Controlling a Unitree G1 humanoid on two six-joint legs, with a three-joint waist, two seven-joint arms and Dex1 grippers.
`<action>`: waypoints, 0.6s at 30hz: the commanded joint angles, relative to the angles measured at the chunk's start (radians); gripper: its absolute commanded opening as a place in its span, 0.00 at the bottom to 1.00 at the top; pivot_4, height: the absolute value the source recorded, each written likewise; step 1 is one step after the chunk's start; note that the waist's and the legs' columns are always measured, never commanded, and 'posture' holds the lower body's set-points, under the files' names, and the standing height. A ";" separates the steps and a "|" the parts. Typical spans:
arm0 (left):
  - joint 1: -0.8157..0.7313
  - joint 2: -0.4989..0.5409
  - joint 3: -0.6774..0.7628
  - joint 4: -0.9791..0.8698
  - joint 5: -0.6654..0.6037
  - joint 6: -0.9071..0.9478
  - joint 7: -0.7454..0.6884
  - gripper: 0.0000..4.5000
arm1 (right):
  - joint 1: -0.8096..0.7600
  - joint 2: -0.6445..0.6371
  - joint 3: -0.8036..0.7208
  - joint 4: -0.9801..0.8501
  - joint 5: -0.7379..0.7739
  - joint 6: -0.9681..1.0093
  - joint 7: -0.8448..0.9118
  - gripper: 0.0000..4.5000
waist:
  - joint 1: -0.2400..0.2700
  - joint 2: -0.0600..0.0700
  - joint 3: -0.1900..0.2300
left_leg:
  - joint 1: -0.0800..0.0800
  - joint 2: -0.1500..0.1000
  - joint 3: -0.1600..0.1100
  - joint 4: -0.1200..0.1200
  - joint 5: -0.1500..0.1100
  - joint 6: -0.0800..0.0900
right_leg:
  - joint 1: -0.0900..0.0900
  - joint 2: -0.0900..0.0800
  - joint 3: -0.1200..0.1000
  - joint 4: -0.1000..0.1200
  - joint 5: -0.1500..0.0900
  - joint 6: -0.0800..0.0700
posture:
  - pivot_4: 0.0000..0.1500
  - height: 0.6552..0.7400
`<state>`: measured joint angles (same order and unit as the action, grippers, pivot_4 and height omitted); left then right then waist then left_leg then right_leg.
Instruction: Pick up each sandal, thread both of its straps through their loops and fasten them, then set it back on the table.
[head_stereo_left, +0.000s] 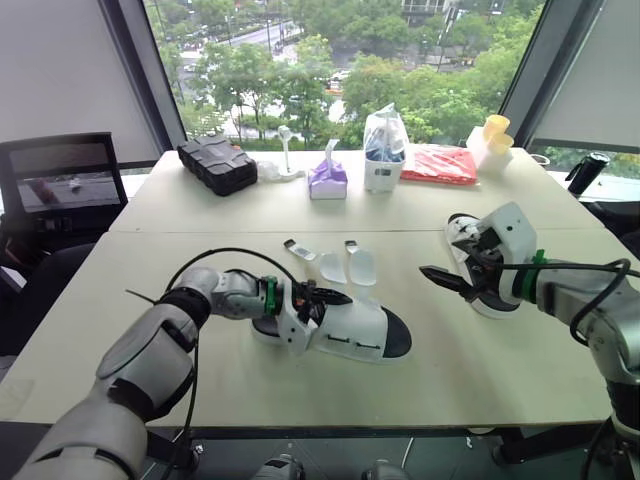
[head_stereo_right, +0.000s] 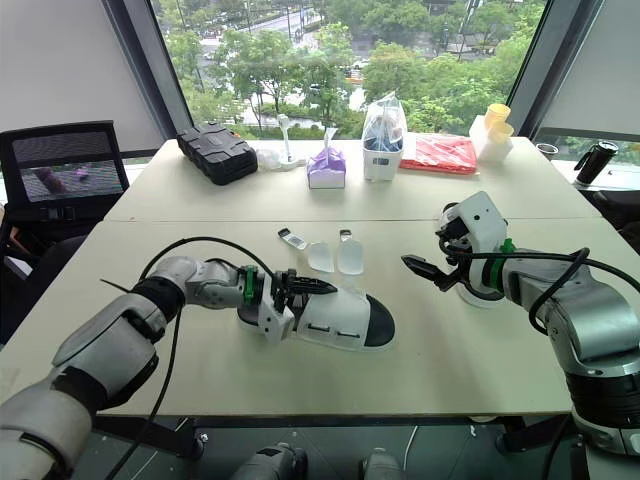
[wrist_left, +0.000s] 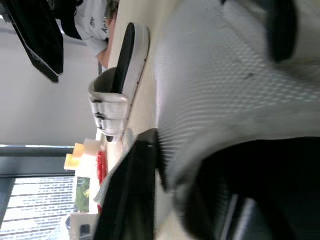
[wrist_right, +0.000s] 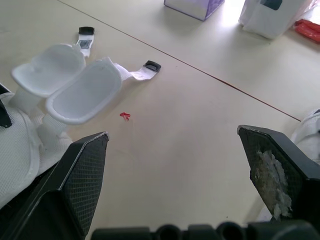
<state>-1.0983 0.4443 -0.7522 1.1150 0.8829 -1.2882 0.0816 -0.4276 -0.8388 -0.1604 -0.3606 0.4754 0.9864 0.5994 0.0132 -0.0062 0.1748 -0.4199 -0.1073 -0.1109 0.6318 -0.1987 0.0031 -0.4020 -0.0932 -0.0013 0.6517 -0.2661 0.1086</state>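
Note:
A white mesh sandal (head_stereo_left: 352, 330) with a black footbed lies at the table's near middle. Its two straps (head_stereo_left: 347, 266) are undone and splayed toward the far side, and the small loops (wrist_right: 152, 65) are on the near side of its upper. My left gripper (head_stereo_left: 320, 297) is shut on the sandal's upper at its left end; white mesh (wrist_left: 240, 85) runs between its fingers. The second sandal (head_stereo_left: 478, 288) rests on the table to the right, also seen as (wrist_left: 120, 85). Just left of that sandal, my right gripper (head_stereo_left: 445, 283) hovers open and holds nothing.
Along the far side stand a black case (head_stereo_left: 217, 163), a purple tissue box (head_stereo_left: 328, 180), a white bag (head_stereo_left: 384, 150), a red packet (head_stereo_left: 440, 163) and yellow cups (head_stereo_left: 496, 132). A chair (head_stereo_left: 60, 185) stands off the table's left edge.

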 joint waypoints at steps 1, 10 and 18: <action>0.000 0.006 -0.025 0.037 0.049 0.041 0.019 0.01 | -0.004 -0.005 -0.022 -0.030 0.001 -0.008 -0.006 1.00 | 0.000 0.000 0.000 | 0.000 0.000 0.000 0.000 0.000 0.000 | 0.000 0.000 0.000 0.000 0.000 0.000 | 1.00 1.00; -0.041 0.008 -0.040 0.041 0.112 0.102 0.142 0.01 | -0.007 -0.006 -0.020 -0.030 0.003 -0.006 -0.006 1.00 | 0.001 0.000 0.000 | 0.001 0.000 0.000 0.000 0.000 0.000 | 0.001 0.000 0.000 0.000 0.000 0.000 | 1.00 1.00; -0.090 -0.011 -0.063 0.101 0.158 0.245 0.243 0.01 | -0.004 -0.008 -0.015 -0.035 0.001 -0.004 -0.006 1.00 | 0.000 0.000 0.000 | 0.000 0.000 0.000 0.000 0.000 0.000 | 0.001 0.000 0.000 0.000 0.000 0.001 | 1.00 1.00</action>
<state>-1.1670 0.4227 -0.8095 1.1828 1.0201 -1.1176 0.3094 -0.4271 -0.8388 -0.1604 -0.3657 0.4757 0.9874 0.5956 0.0132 -0.0063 0.1748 -0.4197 -0.1074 -0.1109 0.6317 -0.1984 0.0036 -0.4015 -0.0932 -0.0019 0.6517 -0.2665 0.1095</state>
